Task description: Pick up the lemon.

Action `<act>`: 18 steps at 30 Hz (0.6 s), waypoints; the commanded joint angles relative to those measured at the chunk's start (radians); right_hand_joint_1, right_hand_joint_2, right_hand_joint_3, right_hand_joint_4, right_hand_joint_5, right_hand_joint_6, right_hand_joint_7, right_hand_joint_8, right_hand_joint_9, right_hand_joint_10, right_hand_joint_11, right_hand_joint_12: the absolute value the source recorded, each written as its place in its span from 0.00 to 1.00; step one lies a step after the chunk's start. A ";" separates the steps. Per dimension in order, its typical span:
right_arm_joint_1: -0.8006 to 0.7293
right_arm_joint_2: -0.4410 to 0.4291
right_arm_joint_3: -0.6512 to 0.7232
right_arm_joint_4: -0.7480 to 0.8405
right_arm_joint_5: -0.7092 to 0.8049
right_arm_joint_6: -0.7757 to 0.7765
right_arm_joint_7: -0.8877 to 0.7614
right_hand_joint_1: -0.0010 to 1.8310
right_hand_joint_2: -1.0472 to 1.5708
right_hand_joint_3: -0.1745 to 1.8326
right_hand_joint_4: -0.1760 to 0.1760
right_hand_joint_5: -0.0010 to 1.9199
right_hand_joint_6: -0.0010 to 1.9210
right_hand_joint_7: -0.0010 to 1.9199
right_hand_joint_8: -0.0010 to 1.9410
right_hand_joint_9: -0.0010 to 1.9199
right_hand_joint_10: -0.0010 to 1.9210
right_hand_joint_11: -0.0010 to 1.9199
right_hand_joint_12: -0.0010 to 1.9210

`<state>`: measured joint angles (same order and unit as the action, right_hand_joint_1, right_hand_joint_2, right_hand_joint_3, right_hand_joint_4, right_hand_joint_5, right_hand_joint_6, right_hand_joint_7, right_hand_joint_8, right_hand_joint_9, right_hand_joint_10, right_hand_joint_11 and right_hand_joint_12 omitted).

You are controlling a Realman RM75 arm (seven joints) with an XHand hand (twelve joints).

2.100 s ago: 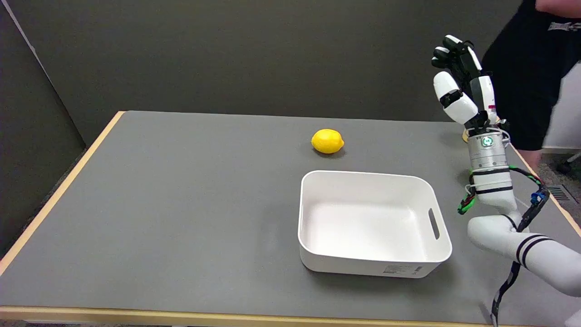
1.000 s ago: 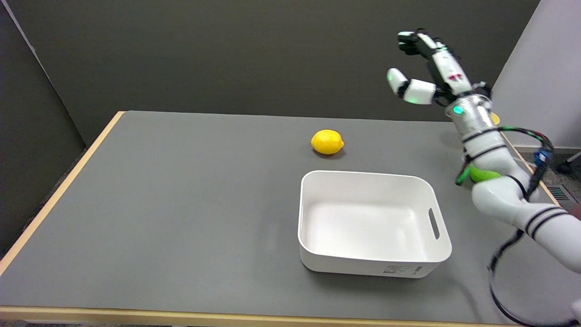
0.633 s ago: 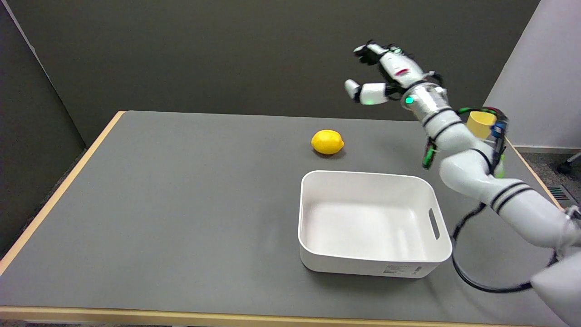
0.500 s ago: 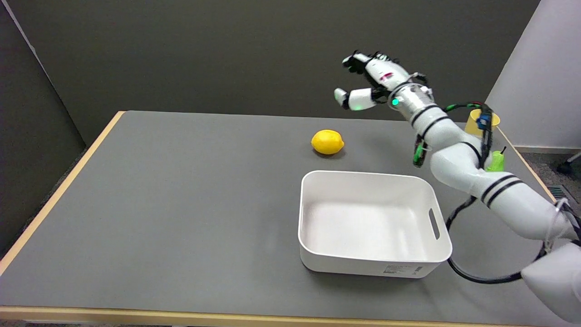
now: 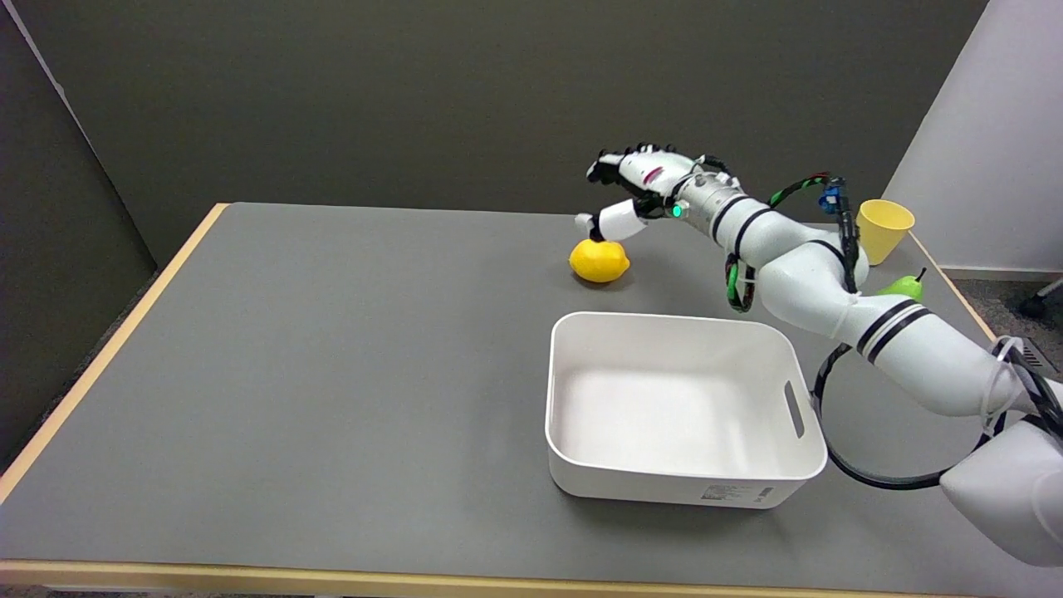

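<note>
The lemon [image 5: 599,260] sits on the grey bench [image 5: 332,374], toward the far edge and a little right of centre — on its side, nothing gripping it. Just above it hangs the right hand [image 5: 635,187], fingers apart and curled downward, holding nothing; the thumb tip shows right at the lemon's top, and whether it touches I cannot tell. The white arm [image 5: 830,291] reaches in from the lower right, just beyond the far right corner of the bin [image 5: 581,482]. That white bin stands nearer the front edge than the lemon, well apart from it. By the far right corner of the bench — a yellow cup [image 5: 884,228], upright, and a green pear [image 5: 903,286] just beside the arm.
</note>
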<state>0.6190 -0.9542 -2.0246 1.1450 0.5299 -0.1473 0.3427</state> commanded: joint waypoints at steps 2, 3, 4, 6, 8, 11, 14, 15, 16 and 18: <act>0.049 -0.004 -0.109 -0.003 0.057 -0.203 -0.063 0.20 0.62 0.55 0.40 0.11 0.25 0.15 0.24 0.09 0.40 0.00 0.54; 0.057 -0.006 -0.114 -0.015 0.057 -0.207 -0.063 0.20 0.62 0.55 0.39 0.11 0.25 0.15 0.24 0.09 0.40 0.00 0.54; 0.061 -0.007 -0.118 -0.021 0.057 -0.209 -0.063 0.20 0.62 0.55 0.39 0.11 0.25 0.15 0.24 0.09 0.40 0.00 0.54; 0.068 -0.014 -0.122 -0.043 0.057 -0.209 -0.061 0.20 0.62 0.55 0.39 0.11 0.25 0.14 0.24 0.09 0.40 0.00 0.54; 0.075 -0.029 -0.119 -0.077 0.057 -0.198 -0.061 0.20 0.62 0.55 0.39 0.11 0.25 0.14 0.23 0.08 0.40 0.00 0.54; 0.089 -0.051 -0.121 -0.134 0.057 -0.166 -0.061 0.20 0.62 0.55 0.39 0.11 0.25 0.14 0.23 0.08 0.39 0.00 0.53; 0.104 -0.082 -0.122 -0.185 0.057 -0.149 -0.061 0.20 0.62 0.55 0.39 0.11 0.25 0.14 0.23 0.08 0.39 0.00 0.53; 0.107 -0.088 -0.122 -0.199 0.057 -0.146 -0.061 0.20 0.62 0.55 0.39 0.11 0.25 0.14 0.23 0.08 0.39 0.00 0.53; 0.112 -0.097 -0.123 -0.220 0.057 -0.141 -0.063 0.20 0.62 0.55 0.39 0.11 0.25 0.14 0.23 0.08 0.39 0.00 0.53; 0.118 -0.110 -0.124 -0.260 0.057 -0.125 -0.063 0.20 0.62 0.55 0.39 0.11 0.25 0.14 0.23 0.08 0.39 0.00 0.53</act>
<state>0.6748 -0.9784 -2.1156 1.0806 0.5750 -0.2922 0.2936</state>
